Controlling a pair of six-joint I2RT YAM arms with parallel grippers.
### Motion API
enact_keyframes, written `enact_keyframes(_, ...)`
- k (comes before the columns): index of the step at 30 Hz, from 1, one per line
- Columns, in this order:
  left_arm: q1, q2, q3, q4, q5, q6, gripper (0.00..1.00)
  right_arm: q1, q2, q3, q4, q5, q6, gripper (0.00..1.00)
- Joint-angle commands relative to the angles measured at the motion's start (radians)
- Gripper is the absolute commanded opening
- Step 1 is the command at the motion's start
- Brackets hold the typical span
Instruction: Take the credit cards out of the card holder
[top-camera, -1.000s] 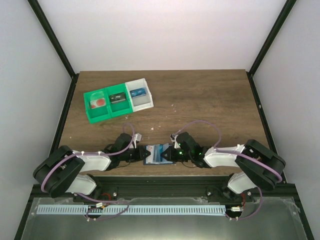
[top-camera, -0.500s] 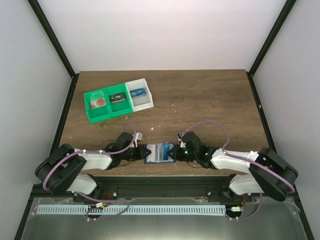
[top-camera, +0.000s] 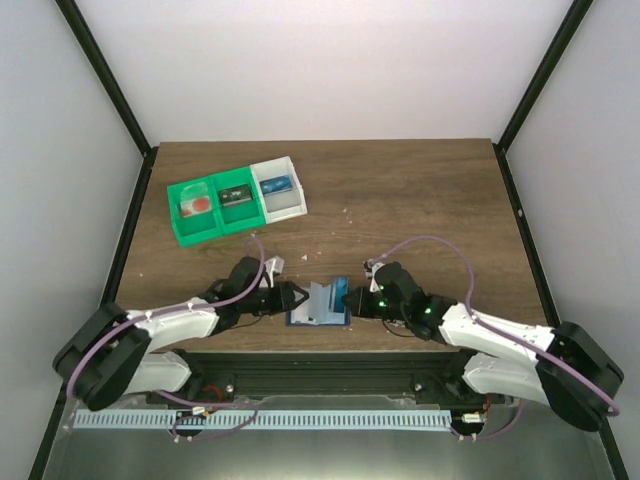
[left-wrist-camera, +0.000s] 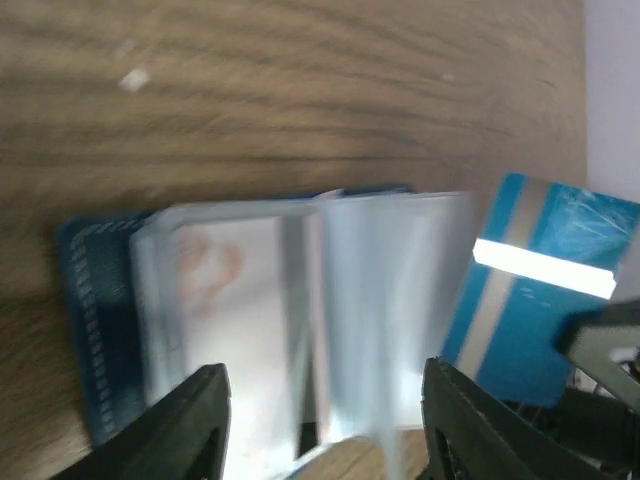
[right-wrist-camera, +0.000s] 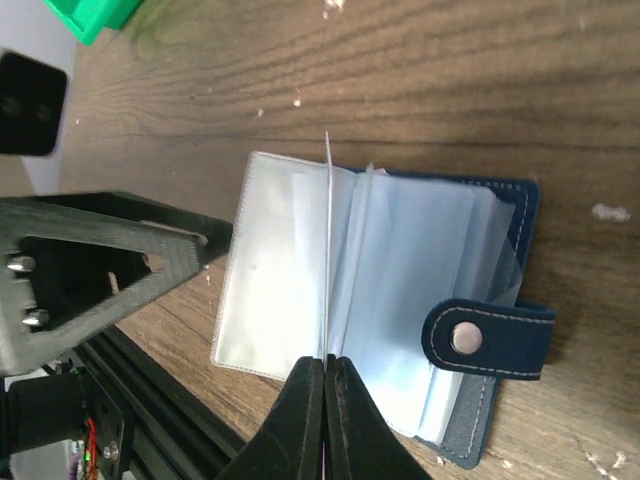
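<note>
The blue card holder (top-camera: 316, 312) lies open near the table's front edge, its clear sleeves (right-wrist-camera: 290, 270) fanned out and its snap strap (right-wrist-camera: 490, 338) to one side. My right gripper (right-wrist-camera: 325, 368) is shut on a thin credit card (right-wrist-camera: 327, 220), which stands edge-on over the sleeves. In the left wrist view that credit card (left-wrist-camera: 535, 300) is blue with a white stripe, right of the card holder (left-wrist-camera: 100, 330). My left gripper (left-wrist-camera: 330, 425) is open, its jaws standing on either side of the sleeves' near edge and gripping nothing. In the top view the left gripper (top-camera: 296, 297) and the right gripper (top-camera: 349, 298) flank the holder.
A green-and-white three-compartment tray (top-camera: 180, 232) with small items sits at the back left; its green corner (right-wrist-camera: 95, 15) shows in the right wrist view. A black rail (top-camera: 320, 362) runs just beyond the table's front edge. Small crumbs dot the wood.
My left gripper has opened and let go of the holder. The right arm has moved higher and further right, with the blue card now standing up from the sleeves.
</note>
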Motion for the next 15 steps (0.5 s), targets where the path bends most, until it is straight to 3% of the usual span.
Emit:
enact_keyframes(1, 0.0, -0.119, 0.121, -0.17, -0.018, 0.006, 0.61, -0.007, -0.075, 0.037, -0.026, 0.064, -0.159, 0.0)
enact_keyframes(3, 0.002, -0.167, 0.158, -0.212, -0.03, -0.002, 0.8, -0.007, -0.11, 0.035, -0.024, 0.098, -0.209, 0.01)
enact_keyframes(5, 0.003, -0.205, 0.187, -0.252, -0.028, -0.013, 0.86, -0.005, -0.154, 0.02, 0.02, 0.119, -0.286, 0.0)
enact_keyframes(10, 0.003, -0.289, 0.253, -0.326, -0.005, -0.101, 0.8, 0.013, -0.267, -0.099, 0.329, 0.126, -0.63, 0.0)
enact_keyframes(15, 0.004, -0.417, 0.256, -0.291, 0.028, -0.266, 0.65, 0.04, -0.173, -0.072, 0.424, 0.197, -0.928, 0.0)
